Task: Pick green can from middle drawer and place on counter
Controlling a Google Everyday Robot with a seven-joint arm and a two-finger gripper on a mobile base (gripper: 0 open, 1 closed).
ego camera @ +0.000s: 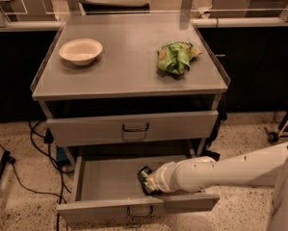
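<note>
The middle drawer point(110, 182) is pulled open below the closed top drawer. The green can point(144, 176) lies on its side in the drawer's right half, near the front panel. My white arm reaches in from the right, and my gripper point(151, 183) is down in the drawer right at the can, covering part of it. The counter point(124, 66) is the grey cabinet top above, with low side rims.
A beige bowl point(81, 51) sits at the counter's left rear. A crumpled green-and-orange snack bag point(176, 57) lies at its right. The closed top drawer point(134, 127) overhangs the open one. Cables point(23, 177) run over the floor at the left.
</note>
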